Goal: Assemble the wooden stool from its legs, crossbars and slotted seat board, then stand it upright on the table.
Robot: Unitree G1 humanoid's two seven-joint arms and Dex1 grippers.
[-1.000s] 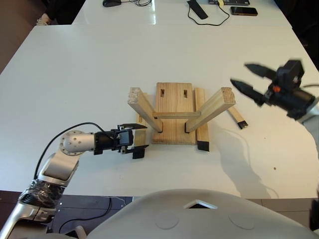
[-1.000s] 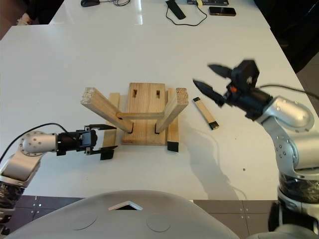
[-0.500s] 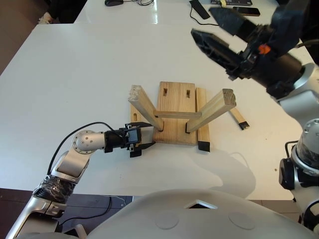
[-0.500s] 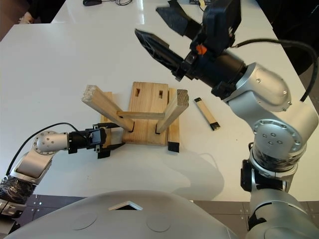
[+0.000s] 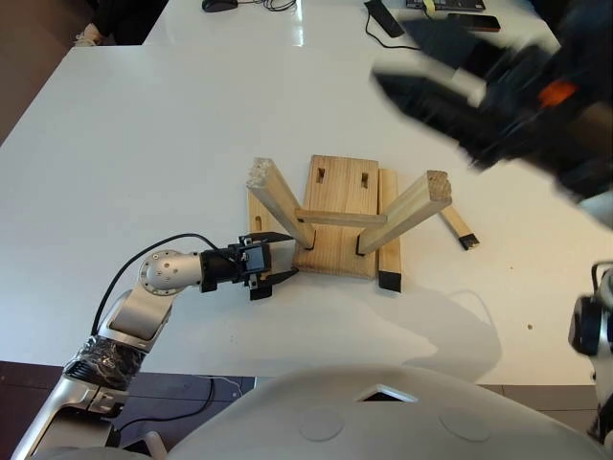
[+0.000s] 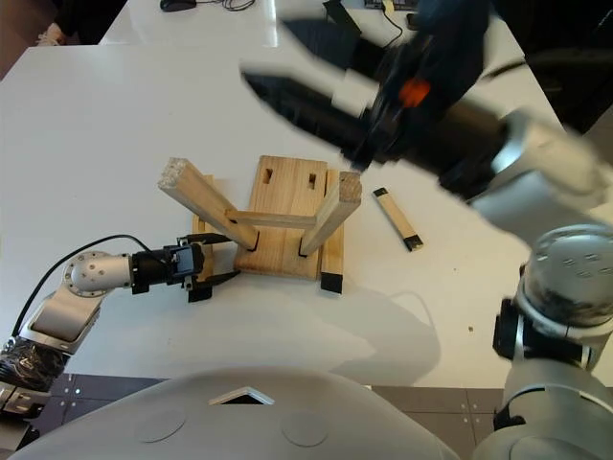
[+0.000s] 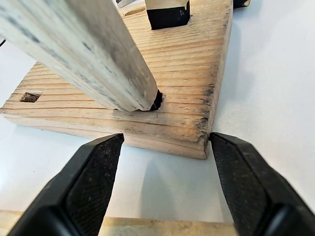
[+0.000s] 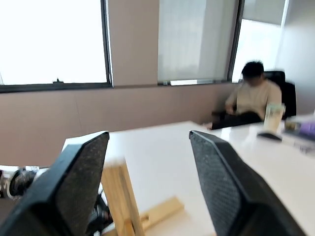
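Observation:
The slotted seat board (image 5: 337, 196) lies flat on the white table. Two legs stand in its slots and lean outward, the left leg (image 5: 276, 199) and the right leg (image 5: 410, 209), joined by a crossbar (image 5: 340, 219). A third leg (image 5: 387, 238) with a black tip lies along the board's right edge. Another wooden piece (image 5: 256, 218) lies along its left edge. A short crossbar (image 5: 458, 227) rests on the table to the right. My left gripper (image 5: 272, 265) is open at the board's near left corner (image 7: 206, 125), its fingers (image 7: 93, 179) either side. My right gripper (image 6: 263, 50) hangs open high above the stool.
A mouse (image 5: 215, 6), a black cable (image 5: 383, 21) and a phone (image 5: 462, 16) lie on the far table. The left arm's cable (image 5: 129, 270) loops over the table near the front edge. Bare table surface (image 5: 144, 125) stretches left of the stool.
My right arm has risen from the table's right side and swung high over the stool, towards the head camera. My left gripper has slid right to the board's corner, then stayed.

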